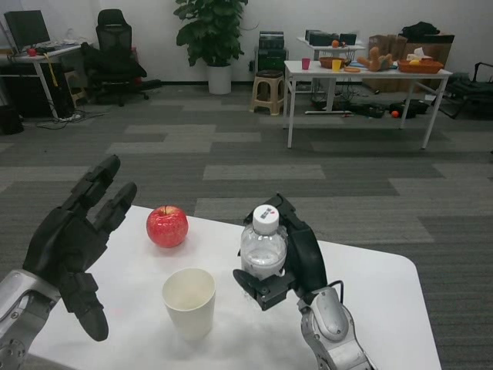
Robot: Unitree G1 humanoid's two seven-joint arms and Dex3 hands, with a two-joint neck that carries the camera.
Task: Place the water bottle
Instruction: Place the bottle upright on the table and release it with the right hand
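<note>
Right hand (296, 258) gripped the upright water bottle (264, 250) (white cap on) above the white table (377, 297), paper cup (189, 302) at its 8 o'clock, apple (167, 225) at 10; left hand (73, 247) spread, holding nothing.

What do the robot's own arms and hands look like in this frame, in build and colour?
Both forearms are silver, smooth, rounded metal-look shells; the left forearm shows small dark fastener spots, the right forearm a glossy curved casing. Each ends in a matte black, many-fingered hand: the left hand has blocky, segmented fingers, the right hand the same black jointed build. No markings can be made out.
</note>
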